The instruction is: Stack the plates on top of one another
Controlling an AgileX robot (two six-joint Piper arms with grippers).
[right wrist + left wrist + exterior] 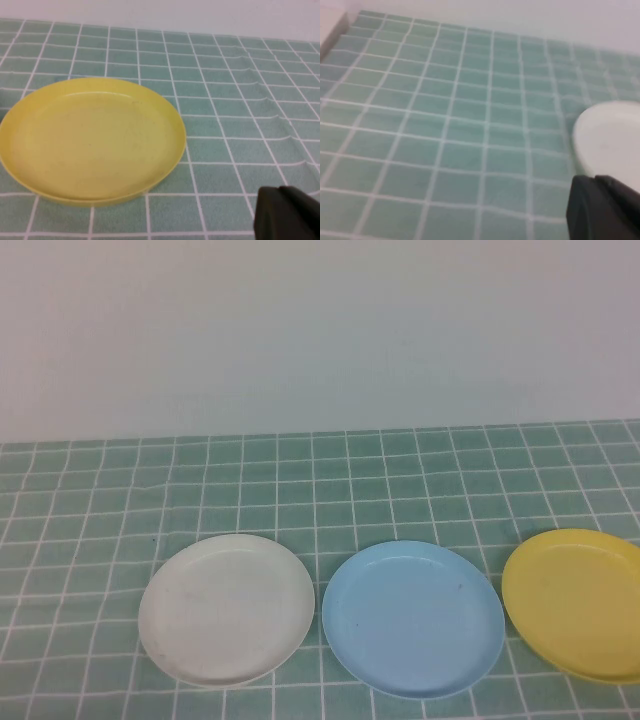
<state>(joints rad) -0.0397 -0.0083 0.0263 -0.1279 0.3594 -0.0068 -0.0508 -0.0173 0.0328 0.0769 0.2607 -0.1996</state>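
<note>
Plates lie in a row on the green checked cloth point(300, 480): white plate point(226, 609), blue plate point(413, 618), yellow plate point(580, 602), none stacked. My left gripper point(605, 210) is near the white one, my right gripper point(287, 212) near the yellow; both my jaws are shut, holding nothing.

Checked tablecloth point(90, 500) carries white plate point(226, 609), blue plate point(413, 618), yellow plate point(578, 604)

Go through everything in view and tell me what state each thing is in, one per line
white plate: flat on the tablecloth, empty, unstacked
blue plate: flat, empty, unstacked, between the other two
yellow plate: flat, empty, unstacked
tablecloth: spread out, slightly wrinkled
left gripper: beside the white plate, holding nothing
right gripper: beside the yellow plate, holding nothing
</note>
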